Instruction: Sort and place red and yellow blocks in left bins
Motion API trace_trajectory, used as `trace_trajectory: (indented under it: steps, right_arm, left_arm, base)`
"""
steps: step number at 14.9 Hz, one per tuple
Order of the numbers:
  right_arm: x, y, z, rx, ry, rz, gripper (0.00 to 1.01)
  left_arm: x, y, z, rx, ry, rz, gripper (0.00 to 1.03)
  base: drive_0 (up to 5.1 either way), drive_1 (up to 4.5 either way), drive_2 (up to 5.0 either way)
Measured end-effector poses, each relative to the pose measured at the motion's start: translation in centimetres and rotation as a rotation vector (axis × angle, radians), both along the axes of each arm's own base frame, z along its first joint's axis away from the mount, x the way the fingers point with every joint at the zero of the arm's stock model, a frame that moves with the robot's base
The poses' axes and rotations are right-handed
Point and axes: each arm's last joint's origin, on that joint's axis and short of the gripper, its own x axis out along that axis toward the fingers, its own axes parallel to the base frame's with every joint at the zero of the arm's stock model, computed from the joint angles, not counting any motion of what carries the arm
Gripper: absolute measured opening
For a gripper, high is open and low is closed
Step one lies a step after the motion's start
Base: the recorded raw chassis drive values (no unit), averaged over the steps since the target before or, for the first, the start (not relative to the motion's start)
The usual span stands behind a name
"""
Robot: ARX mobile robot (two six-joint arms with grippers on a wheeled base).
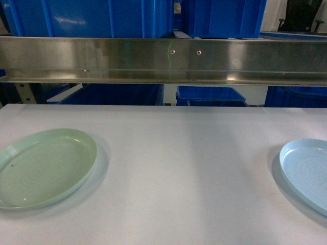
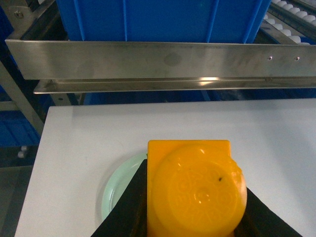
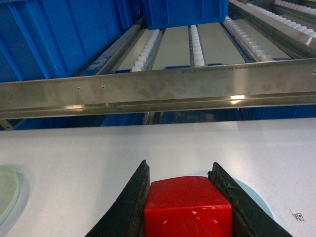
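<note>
The left pincer (image 2: 195, 217) is gripping a glossy yellow studded block (image 2: 195, 190); the right pincer (image 3: 187, 207) is clamping a smooth red block (image 3: 187, 205) above the white desk (image 1: 179, 153).

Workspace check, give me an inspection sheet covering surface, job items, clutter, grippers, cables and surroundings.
Surface: white table, bare between the plates.
Job's things: yellow block held in the left gripper; red block held in the right gripper; blue bins behind the steel rail.
Clutter: green plate at left, pale blue plate at right, both empty in the head view.
Grippers: each shut on its block, above its plate; neither shows in the head view.
Cables: nothing seen.
Surroundings: roller conveyor lanes beyond the rail; more blue crates below.
</note>
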Motion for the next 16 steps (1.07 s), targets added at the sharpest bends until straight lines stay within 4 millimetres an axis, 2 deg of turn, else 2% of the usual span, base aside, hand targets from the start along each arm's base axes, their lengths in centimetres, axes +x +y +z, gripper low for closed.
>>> trace_trajectory:
  steps: [6,16]
  right_arm:
    - [0.0,0.0,0.0,0.0,0.0,0.0,0.28]
    - [0.01,-0.01,-0.06,-0.001,0.002,-0.003,0.28]
  left_arm:
    - [0.0,0.0,0.0,0.0,0.0,0.0,0.27]
    - [-0.08,0.01,0.11,0.0,-0.006,-0.001,0.27]
  base:
    - [0.0,0.0,0.0]
    - [-4.9,2.53,2.5]
